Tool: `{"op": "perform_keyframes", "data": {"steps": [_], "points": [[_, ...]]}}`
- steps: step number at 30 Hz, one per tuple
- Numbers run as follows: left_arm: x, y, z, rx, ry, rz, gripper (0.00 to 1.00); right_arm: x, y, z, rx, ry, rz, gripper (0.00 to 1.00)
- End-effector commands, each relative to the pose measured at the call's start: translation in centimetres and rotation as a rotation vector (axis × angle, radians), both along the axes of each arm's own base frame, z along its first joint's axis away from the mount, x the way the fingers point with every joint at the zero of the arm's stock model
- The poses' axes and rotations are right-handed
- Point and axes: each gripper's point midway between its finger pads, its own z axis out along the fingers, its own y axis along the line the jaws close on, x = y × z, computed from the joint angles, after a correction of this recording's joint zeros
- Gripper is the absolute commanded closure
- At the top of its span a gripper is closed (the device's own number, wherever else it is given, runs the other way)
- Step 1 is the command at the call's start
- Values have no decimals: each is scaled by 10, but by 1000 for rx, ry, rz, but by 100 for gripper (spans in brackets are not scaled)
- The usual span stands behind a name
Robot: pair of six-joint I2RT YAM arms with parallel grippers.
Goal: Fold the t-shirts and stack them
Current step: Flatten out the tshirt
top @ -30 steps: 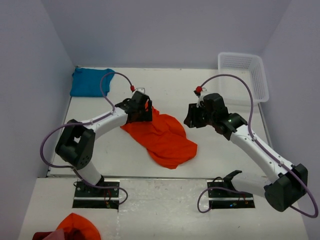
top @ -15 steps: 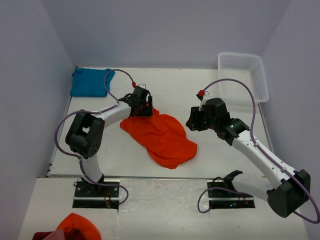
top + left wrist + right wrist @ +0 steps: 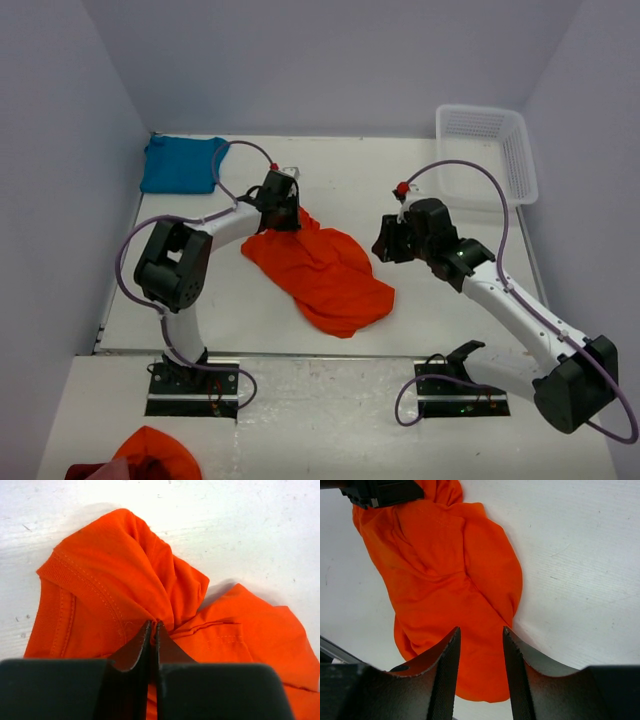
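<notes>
**Near to far.** An orange bundle (image 3: 152,452) is lying in front of the arm bases, cut off by the frame edge, so its nature cannot be judged. At mid-table (image 3: 420,190) the orange t-shirt (image 3: 325,268) is lying crumpled and unfolded. The right gripper (image 3: 480,630) is hovering at the shirt's right side, jaws parted, grasping nothing. Further back, the left gripper (image 3: 153,626) is clenching a gathered fold at the shirt's far-left end, beside a ribbed edge. The teal-blue t-shirt (image 3: 180,165) is resting in the far-left corner, apparently folded, and a white basket (image 3: 485,150) is standing far right.

**Risk.** The pinch is taking several bunched layers. A lift may raise a wad rather than one edge, or the fabric may slip out.

**Unclear.** The neck label is not showing. The left arm is covering the gripped corner from above.
</notes>
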Motion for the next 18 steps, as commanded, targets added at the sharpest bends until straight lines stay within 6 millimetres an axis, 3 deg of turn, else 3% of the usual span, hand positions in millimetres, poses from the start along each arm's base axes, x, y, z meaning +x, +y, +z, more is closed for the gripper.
{"op": "perform_keyframes", "data": {"steps": [1,3,7,10,11,12,15,18], "points": [[15,-17,39,-99,-96,-56,100,8,4,0,18,-10,-23,60],[15,-16,49,-105,-114,-61,100,12,2,-6,2,4,-39,61],[14,-15,98,-136,-202,-73,100,16,-2,-21,-40,45,-78,61],[13,-12,139,-142,-267,-85,100,15,-5,-33,-64,77,-100,40],[13,-11,149,-138,-289,-95,100,14,-7,-36,-69,90,-106,26],[12,-10,168,-142,-316,-99,100,11,-7,-41,-72,113,-113,22],[12,-6,197,-125,-359,-102,100,4,-8,-52,-76,159,-115,20],[10,-4,214,-127,-386,-105,100,-8,-5,-70,-60,204,-105,23]]}}
